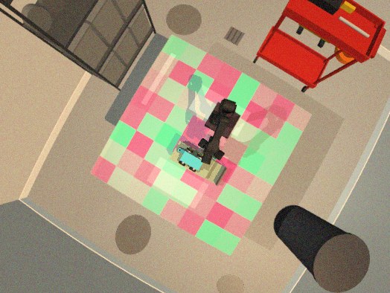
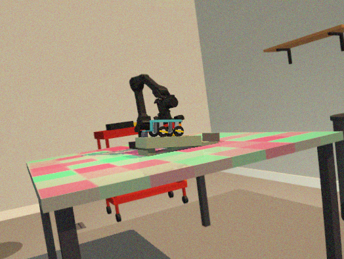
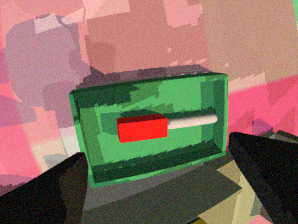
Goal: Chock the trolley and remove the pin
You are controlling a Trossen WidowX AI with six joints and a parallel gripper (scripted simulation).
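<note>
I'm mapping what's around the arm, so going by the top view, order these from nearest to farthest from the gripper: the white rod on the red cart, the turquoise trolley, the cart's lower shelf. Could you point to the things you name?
1. Turquoise trolley (image 1: 190, 160) (image 2: 167, 121), just left of the gripper (image 1: 211, 149) (image 2: 169, 122) (image 3: 159, 145).
2. Lower shelf (image 1: 292, 57) (image 2: 148, 193), upper right.
3. White rod (image 1: 353, 27), farther upper right.

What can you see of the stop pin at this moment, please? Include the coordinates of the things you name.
The stop pin (image 3: 143, 130) has a bright red, block-shaped head and a slim, pale, round-ended shaft, its material unclear. It lies on its side inside the green tray (image 3: 150, 173), shaft pointing toward one short wall. The open pincer (image 3: 160, 151) is not gripping it.
</note>
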